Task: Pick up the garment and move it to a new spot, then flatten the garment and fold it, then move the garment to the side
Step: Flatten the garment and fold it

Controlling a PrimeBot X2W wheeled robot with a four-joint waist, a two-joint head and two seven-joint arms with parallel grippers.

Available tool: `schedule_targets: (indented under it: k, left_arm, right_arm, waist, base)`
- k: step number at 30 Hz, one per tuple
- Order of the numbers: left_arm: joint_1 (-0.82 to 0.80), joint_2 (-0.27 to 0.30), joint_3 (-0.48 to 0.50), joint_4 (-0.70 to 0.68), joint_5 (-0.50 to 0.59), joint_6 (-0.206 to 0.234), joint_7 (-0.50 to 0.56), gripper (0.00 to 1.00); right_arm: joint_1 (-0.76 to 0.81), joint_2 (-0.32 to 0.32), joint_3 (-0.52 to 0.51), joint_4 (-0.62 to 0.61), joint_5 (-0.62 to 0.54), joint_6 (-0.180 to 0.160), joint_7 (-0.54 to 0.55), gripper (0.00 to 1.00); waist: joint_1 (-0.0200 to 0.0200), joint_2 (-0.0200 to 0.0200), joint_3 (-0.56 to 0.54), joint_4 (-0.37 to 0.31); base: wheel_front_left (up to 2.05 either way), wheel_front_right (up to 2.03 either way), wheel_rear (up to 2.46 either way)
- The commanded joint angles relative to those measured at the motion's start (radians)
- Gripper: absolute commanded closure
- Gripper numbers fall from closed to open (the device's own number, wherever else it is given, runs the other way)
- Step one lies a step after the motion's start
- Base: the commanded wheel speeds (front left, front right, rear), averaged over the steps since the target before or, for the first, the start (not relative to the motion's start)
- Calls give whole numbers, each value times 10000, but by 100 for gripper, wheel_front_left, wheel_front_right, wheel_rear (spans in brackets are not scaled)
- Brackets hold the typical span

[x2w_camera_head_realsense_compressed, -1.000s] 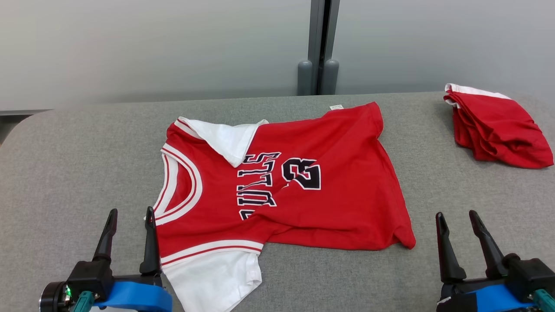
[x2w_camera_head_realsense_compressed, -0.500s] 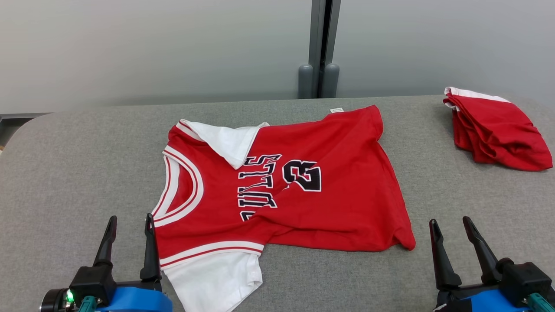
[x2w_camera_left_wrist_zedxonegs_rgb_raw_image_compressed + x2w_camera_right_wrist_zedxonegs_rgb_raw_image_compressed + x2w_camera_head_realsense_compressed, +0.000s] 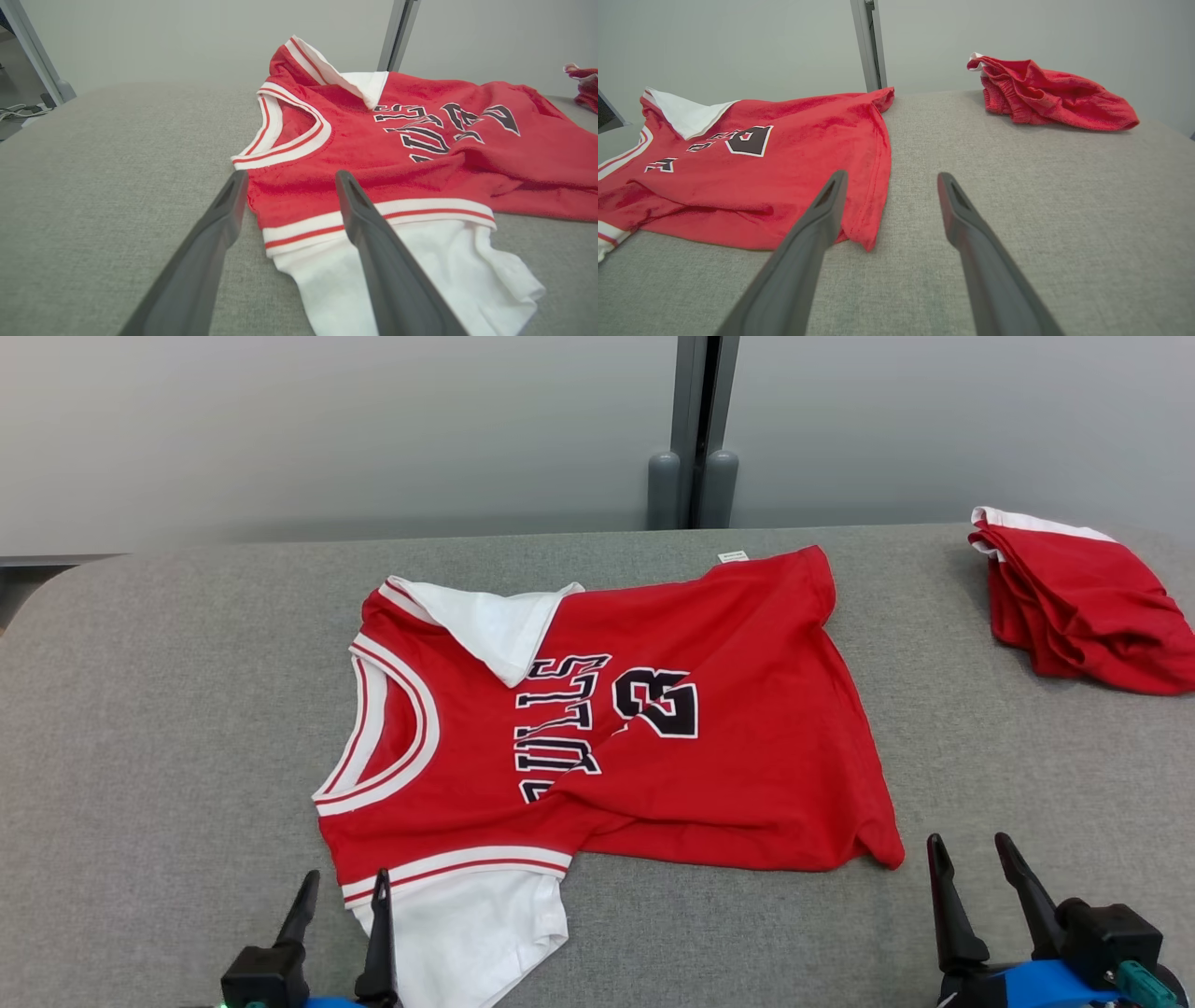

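Garment: the red jersey lies face up in the middle of the grey padded table, with its neckline to the robot's left and its hem to the right.
Lay of cloth: it is not flat. The far white sleeve is flipped over the chest, and 1 diagonal crease cuts under the lettering.
Left gripper: the left gripper is spread and holds nothing. It is at the near white sleeve, with 1 finger over the striped band. Whether that finger touches the cloth is hard to tell.
Right gripper: the right gripper is spread and holds nothing. It is just beside the near hem corner, over bare table.
Step in hand: this looks like the approach for a 2-handed grasp along the near edge. No fold has been made yet.
Next move: each gripper needs to drop low to the table, slide 1 finger under its edge of cloth and close. Both must grip before any lift, so the jersey does not swing.
Nearby: 1 bunched red garment sits at the far right, well apart from the jersey. A grey post stands behind the table.
In the way: nothing blocks either reach. The flipped sleeve and the crease will need smoothing out, and the bunched garment limits the room on the right for setting the jersey aside.
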Motion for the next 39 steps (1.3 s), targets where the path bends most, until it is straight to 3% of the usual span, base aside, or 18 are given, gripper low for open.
schedule_targets:
  k: [1, 17, 31, 39]
  left_arm:
    - [92, 7, -69, 84, -23, -29, -46, 0]
    - [607, 6, -1149, 1626, -372, -223, -35, 0]
    - [96, -41, -2659, 2509, -1718, -319, 37, 0]
    - [-380, -20, -2971, 2673, -2341, -319, 33, 0]
  right_arm:
    - [-177, 9, -16, 110, -60, 5, -46, 0]
    - [-1196, -294, 385, 2464, 207, 4, -321, 0]
    - [-1477, -643, 971, 3043, 633, 4, -330, 0]
    - [-1508, -742, 1293, 3141, 868, 4, -329, 0]
  waist:
    - [0, 0, 45, 23]
    - [0, 0, 215, 193]
    - [0, 0, 148, 205]
    - [0, 0, 203, 212]
  base:
    - [0, 0, 0]
    - [0, 0, 0]
    - [0, 0, 0]
    - [0, 0, 0]
